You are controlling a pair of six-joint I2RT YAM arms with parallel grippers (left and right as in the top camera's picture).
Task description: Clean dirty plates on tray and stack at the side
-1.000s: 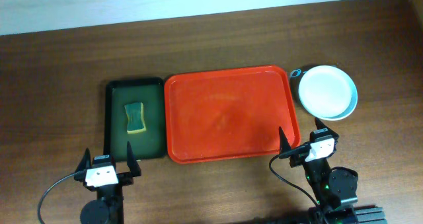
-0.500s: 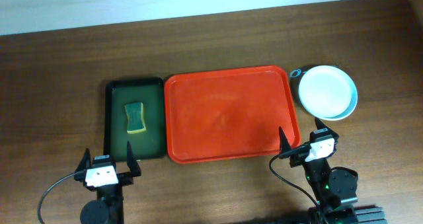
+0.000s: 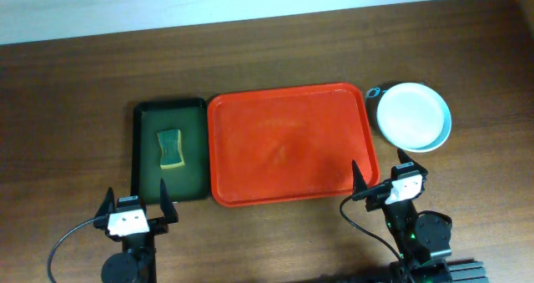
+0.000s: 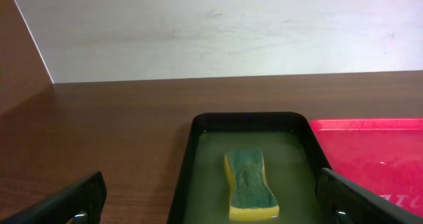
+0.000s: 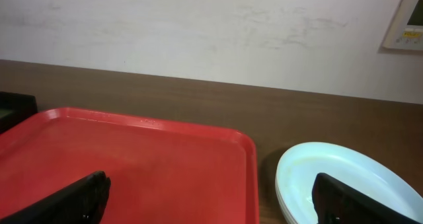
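Both of my claws are raised at the near edge of the worktop [image 3: 83, 83], and neither has hold of anything. My left claw [image 3: 136, 204] is spread wide and faces the dark green tray [image 3: 171, 108], where the yellow-and-green sponge [image 3: 171, 148] lies in shallow liquid. My right claw [image 3: 380, 173] is just as wide, its fingers straddling the near right corner of the red tray [image 3: 288, 145].

That tray carries no plates at all. The plates [image 3: 413, 116] sit nested in a stack on the worktop just off its far right corner, close beside the rim but apart from it. From my right wrist I can see layered pale rims, though I cannot count them for certain.

As I judge it, the cleaning and stacking are done, so the step in hand is simply to finish tidily. Doing that well means not disturbing what is already right:
- The right claw should draw back towards the near side, never sweeping right, where one finger could nudge the stack.
- The left claw should leave the sponge where it lies and not drip on the wood.
- A look at the top plate for any yellow smear is worth taking first; from overhead it looks clean.
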